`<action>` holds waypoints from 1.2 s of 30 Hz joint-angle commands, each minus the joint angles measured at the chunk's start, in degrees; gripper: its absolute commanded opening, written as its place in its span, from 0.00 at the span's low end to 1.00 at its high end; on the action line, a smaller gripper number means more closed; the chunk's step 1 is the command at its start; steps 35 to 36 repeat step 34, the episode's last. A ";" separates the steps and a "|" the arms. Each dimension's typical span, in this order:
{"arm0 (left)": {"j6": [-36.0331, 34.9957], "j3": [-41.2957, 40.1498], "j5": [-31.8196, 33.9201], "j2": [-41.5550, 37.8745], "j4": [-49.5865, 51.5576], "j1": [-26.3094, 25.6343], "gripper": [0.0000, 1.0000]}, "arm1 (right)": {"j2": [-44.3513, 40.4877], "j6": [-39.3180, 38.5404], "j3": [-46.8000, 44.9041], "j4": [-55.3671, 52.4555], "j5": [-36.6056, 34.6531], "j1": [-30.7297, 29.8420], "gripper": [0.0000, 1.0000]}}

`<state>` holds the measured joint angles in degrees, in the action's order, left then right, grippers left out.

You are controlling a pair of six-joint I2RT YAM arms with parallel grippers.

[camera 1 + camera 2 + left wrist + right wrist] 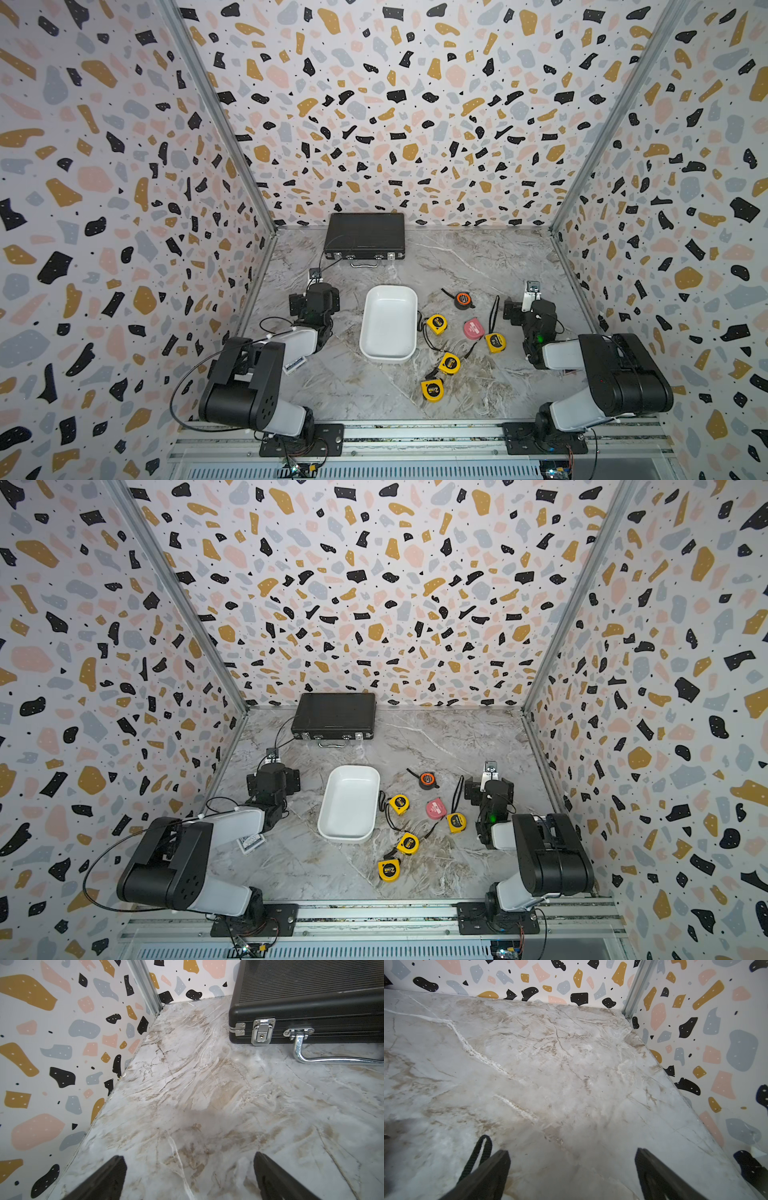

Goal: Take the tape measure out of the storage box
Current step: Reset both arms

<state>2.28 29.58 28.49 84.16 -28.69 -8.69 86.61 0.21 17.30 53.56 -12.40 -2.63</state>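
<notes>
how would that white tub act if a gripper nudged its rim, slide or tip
The storage box looks shallow, wide and empty, so it would probably slide on the smooth marble table rather than tip. Its thin plastic walls suggest it is light and may flex slightly. Pushed rightward, it could bump the nearest yellow tape measure.

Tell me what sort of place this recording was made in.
Most likely a purpose-built robot test booth, not a home or workshop. Patterned speckled panels in metal framing wall in a marble-look table, two robot arms sit on a rail at its front edge, and a white tub sits among scattered tape measures.
</notes>
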 commanded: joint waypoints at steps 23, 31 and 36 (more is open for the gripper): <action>-0.97 0.49 -1.82 -0.73 -0.94 0.23 1.00 | -0.30 0.76 0.74 0.21 -1.45 -0.16 0.99; -0.76 -0.92 -5.65 -1.51 -2.62 1.49 1.00 | -0.24 0.69 0.72 0.22 -1.48 -0.18 0.99; -0.94 -1.02 -6.43 -1.56 -2.71 1.83 1.00 | -0.25 0.75 0.67 0.16 -1.42 -0.18 0.99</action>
